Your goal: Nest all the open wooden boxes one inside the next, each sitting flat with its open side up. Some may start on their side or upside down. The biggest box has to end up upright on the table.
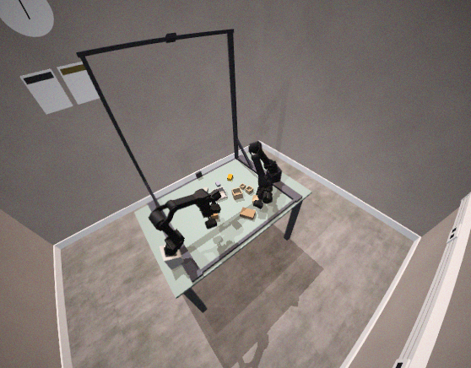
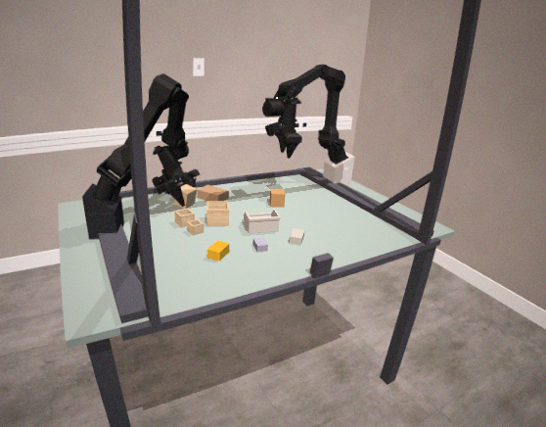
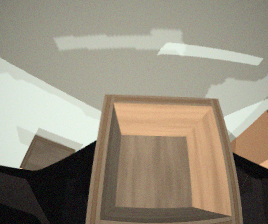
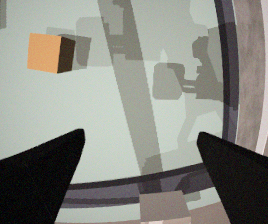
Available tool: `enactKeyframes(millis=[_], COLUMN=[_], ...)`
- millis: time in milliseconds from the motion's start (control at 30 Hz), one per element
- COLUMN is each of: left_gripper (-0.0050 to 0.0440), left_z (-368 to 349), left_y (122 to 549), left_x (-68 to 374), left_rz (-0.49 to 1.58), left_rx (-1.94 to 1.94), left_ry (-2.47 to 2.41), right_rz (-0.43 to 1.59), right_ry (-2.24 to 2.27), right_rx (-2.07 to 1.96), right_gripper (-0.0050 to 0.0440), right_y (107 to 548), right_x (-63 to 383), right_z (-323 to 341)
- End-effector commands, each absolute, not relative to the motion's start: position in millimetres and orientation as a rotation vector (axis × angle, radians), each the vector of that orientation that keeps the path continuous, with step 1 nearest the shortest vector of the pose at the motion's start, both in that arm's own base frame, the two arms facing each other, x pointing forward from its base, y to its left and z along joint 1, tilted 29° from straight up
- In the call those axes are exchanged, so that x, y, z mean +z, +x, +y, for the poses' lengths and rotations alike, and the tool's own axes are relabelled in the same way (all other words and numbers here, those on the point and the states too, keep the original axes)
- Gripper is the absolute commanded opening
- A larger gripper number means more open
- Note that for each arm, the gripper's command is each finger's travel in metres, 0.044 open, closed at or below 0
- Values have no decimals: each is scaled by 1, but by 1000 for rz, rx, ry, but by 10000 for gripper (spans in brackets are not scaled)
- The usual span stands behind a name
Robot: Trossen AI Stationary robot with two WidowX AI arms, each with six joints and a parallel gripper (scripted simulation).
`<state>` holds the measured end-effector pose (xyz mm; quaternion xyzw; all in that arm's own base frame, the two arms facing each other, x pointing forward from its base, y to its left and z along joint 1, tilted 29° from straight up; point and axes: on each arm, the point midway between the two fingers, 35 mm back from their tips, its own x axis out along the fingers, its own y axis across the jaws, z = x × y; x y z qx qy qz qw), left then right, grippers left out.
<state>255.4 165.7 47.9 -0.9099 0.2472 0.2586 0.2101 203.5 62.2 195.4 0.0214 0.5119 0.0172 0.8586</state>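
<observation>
We find the left gripper [image 1: 258, 202] [image 2: 184, 200] [image 3: 154, 141] clamped on a wooden box [image 1: 255, 197] [image 2: 189, 195] [image 3: 155, 172]. The open side faces the wrist camera, a hold that should suit lowering it mouth up, once levelled. The right gripper [image 1: 211, 221] [image 2: 287, 153] [image 4: 142, 137] is spread with nothing between its fingers, high above the table [image 1: 193, 232] [image 2: 185, 294] [image 4: 115, 100], apparently standing by.

A middle-sized box [image 1: 237, 193] [image 2: 217, 216] sits open side up; a small box [image 1: 249, 190] [image 2: 185, 217] and the smallest box [image 1: 242, 186] [image 2: 195, 227] stand upright beside it, un-nested. The broad brown box [image 1: 247, 213] [image 2: 212, 192] [image 3: 257, 142] shows no opening from above and is probably the biggest; we judge it needs righting first. We cannot tell whether the held box is being parked to make room. Tilted release could tip it.
</observation>
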Motion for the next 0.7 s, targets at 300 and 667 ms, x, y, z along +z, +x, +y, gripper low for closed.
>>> enactKeyframes(millis=[300, 667], left_gripper=[-50, -50], left_z=[164, 158], left_y=[263, 269], left_x=[64, 71], left_rz=[577, 488], left_rx=[971, 1212], left_ry=[-2386, -2241], right_rz=[1058, 1058], right_ry=[56, 56], right_rx=[34, 34], right_gripper=[400, 400], right_y=[204, 204], right_x=[201, 201], right_z=[61, 61])
